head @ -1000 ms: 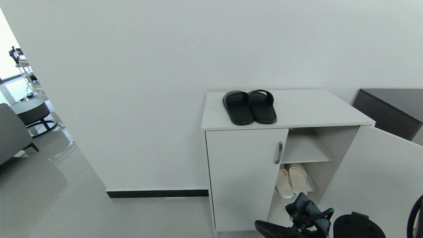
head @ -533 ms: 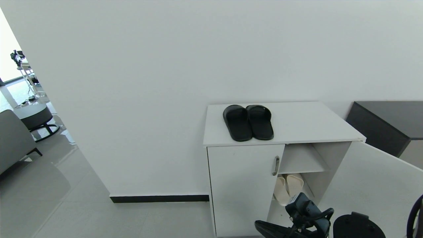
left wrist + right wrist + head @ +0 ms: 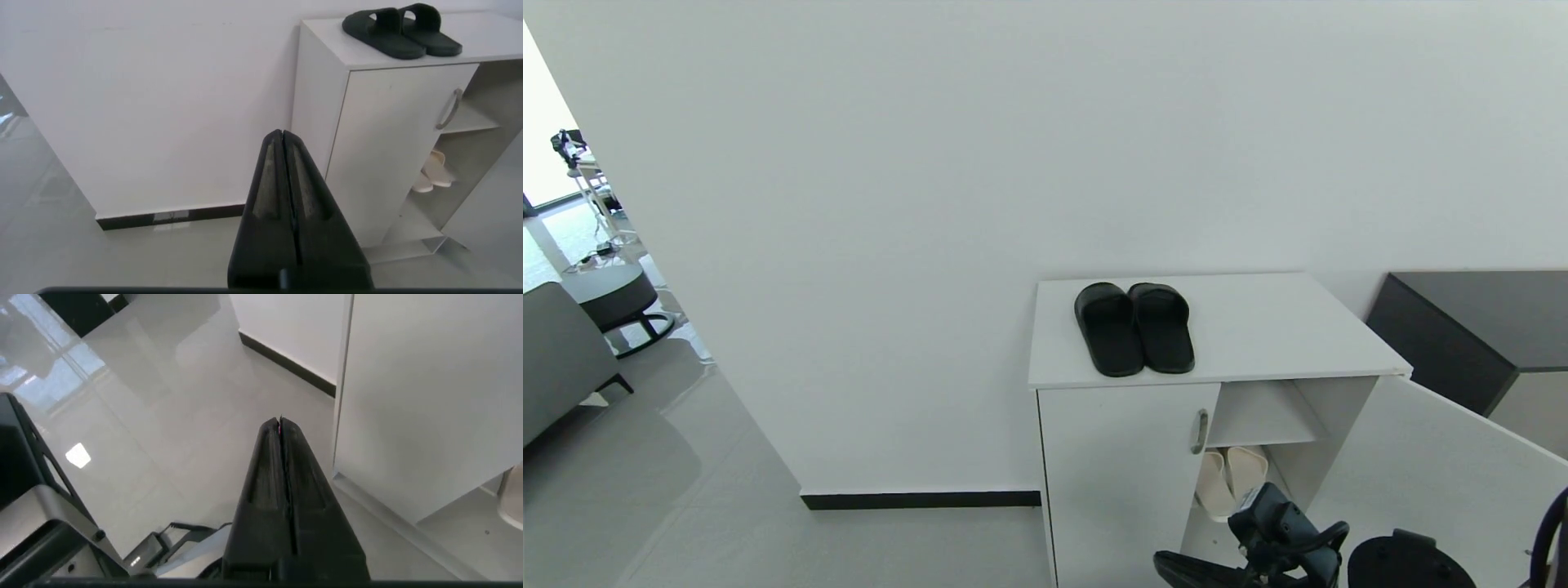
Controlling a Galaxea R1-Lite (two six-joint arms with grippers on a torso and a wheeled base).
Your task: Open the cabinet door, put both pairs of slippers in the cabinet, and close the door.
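Your left gripper [image 3: 283, 139] is squeezed tight with nothing in it, its two fingers pressed flat together. It hangs over the floor [image 3: 686, 523], out in front of the cabinet [image 3: 1127, 490] and well apart from it. Your right gripper [image 3: 280, 425] is squeezed tight too, and it holds nothing. It is above the shiny floor, near a white panel of the cabinet. Next you see the cabinet itself. It is white and stands against the wall [image 3: 931, 204]. The closed door [image 3: 1123, 474] is on the left side and has a small grey handle [image 3: 1199, 431] at its edge. The open door [image 3: 1437, 474] is on the right side, swung out wide toward you. Inside, the cream slippers [image 3: 1229, 482] lie side by side on the lower shelf, toes pointing in. The upper shelf [image 3: 1258, 420] sits just above them. The black slippers [image 3: 1134, 328] are on top of the cabinet, touching each other, close to the left end. Past the cabinet on the right is a piece of dark furniture [image 3: 1470, 335] by the wall. Far off on the left you can see a grey chair [image 3: 556, 359] and a round table [image 3: 609, 294].
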